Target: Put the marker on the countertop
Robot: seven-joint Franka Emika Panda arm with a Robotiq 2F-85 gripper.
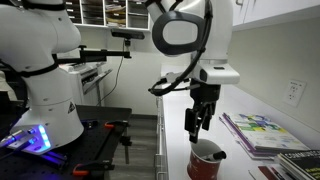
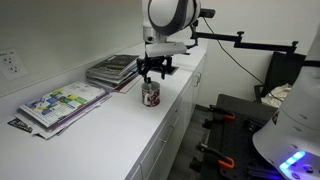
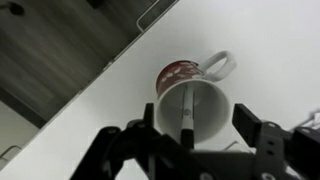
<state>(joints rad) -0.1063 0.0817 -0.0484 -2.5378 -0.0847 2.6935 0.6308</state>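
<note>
Hand (image 3: 197, 128) hovers directly above red mug (image 3: 212, 98), fingers apart, clamped on nothing. Marker (image 3: 186, 112) stands inside mug, leaning on white inner wall; not gripped. Mug sits on white bench (image 3: 262, 40), near its front edge, magazines (image 2: 60, 102) further along.

Risks, as judgement:
- Finger catches rim on descent, so mug tips or slides toward edge.
- Slim marker rolls aside as fingers close, so grasp misses.
- Off-centre pinch drags marker against wall, so mug lifts too.
</note>
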